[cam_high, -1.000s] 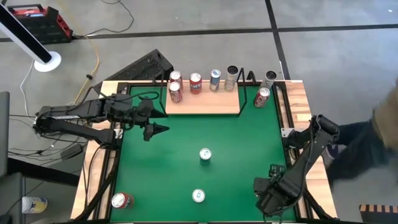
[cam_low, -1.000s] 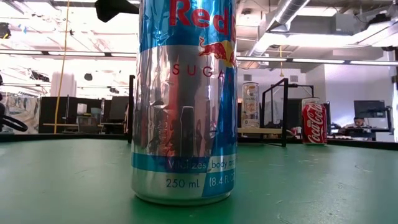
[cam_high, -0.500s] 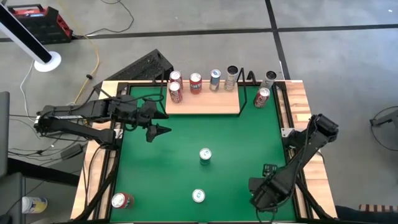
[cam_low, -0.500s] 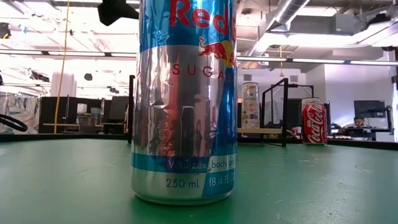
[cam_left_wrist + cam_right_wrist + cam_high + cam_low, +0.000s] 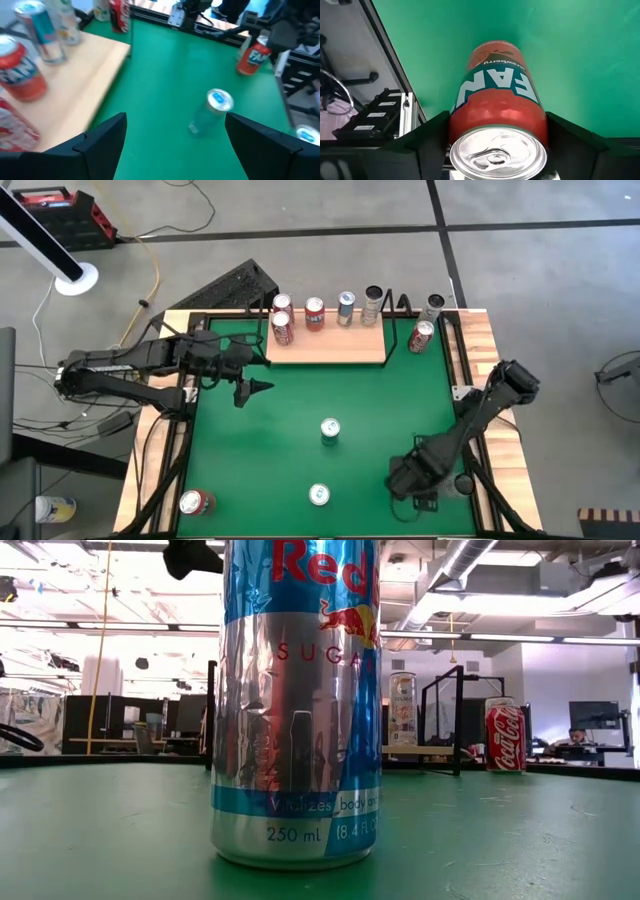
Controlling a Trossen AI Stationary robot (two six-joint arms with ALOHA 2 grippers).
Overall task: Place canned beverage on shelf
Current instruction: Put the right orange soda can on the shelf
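Fanta can (image 5: 497, 107) pinched in right hand (image 5: 495, 145), left hand (image 5: 172, 135) spread near shelf (image 5: 325, 345)

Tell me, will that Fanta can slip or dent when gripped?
Possibly slippery: the Fanta can is smooth, glossy metal between the right tool's fingers. Its tab looks unopened, so it is likely full and stiff. Released sideways, it would probably roll.
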